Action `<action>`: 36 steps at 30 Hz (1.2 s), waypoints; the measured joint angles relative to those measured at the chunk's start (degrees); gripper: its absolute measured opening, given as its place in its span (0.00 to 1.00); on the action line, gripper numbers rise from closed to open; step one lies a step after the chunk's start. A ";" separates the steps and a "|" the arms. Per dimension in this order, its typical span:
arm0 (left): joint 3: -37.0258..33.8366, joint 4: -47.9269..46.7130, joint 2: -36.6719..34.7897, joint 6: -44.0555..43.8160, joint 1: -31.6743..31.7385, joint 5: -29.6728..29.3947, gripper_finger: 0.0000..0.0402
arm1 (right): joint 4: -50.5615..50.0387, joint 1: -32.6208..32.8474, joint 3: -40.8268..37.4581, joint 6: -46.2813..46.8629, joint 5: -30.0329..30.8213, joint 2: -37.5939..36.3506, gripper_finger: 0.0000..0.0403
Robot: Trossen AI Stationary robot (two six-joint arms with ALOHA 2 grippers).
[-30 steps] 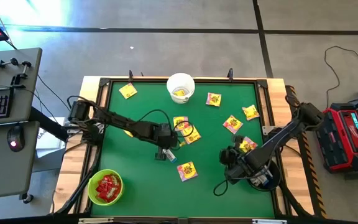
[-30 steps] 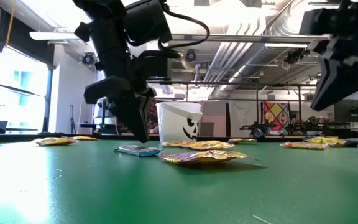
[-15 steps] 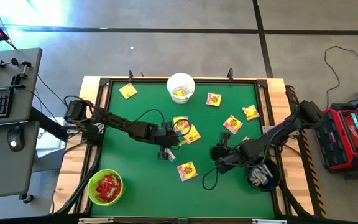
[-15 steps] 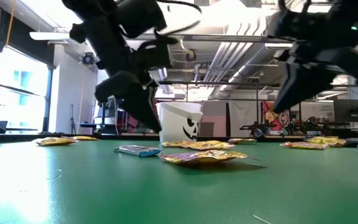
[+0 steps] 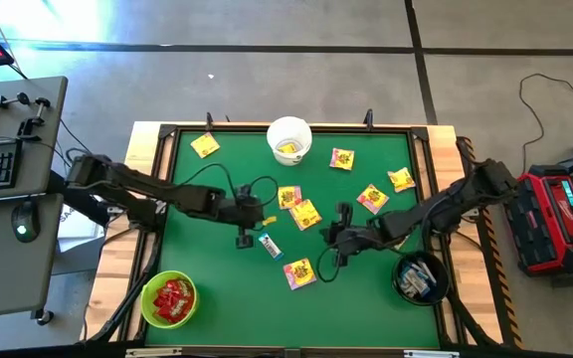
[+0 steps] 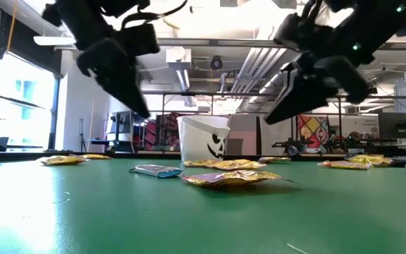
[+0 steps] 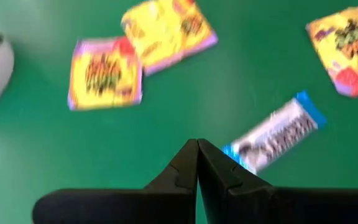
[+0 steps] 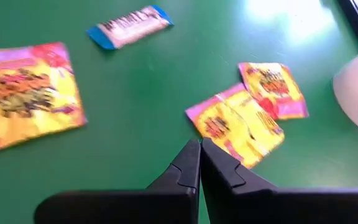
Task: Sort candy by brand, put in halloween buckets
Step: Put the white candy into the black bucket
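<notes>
Nearest me on the counter (image 5: 187, 199), the green bucket (image 5: 169, 298) holds red packets and the black bucket (image 5: 419, 278) holds white-and-blue bars. Mid-counter, my left pincer (image 5: 244, 237) and right pincer (image 5: 334, 246) hover, both fully closed and empty. One white-and-blue bar (image 5: 270, 245) lies between them. I judge it the next pick: open the right pincer and descend over it. Farther off, yellow packets (image 5: 305, 213) lie scattered before the white bucket (image 5: 289, 139).

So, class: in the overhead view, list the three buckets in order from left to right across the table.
Lime green round plastic bucket holding red packets → white round plastic bucket at the table's far edge → black round plastic bucket holding white-and-blue bars.
</notes>
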 joint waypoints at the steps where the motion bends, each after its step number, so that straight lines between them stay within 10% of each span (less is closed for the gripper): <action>1: 0.00 -2.19 -0.92 -1.39 -0.14 0.03 0.00 | 0.17 -0.58 -0.33 0.01 -0.03 0.00 0.00; 36: -8.28 -7.74 -3.12 -22.27 -0.42 4.23 0.00 | 4.12 -6.43 7.50 -2.34 -2.21 9.63 0.25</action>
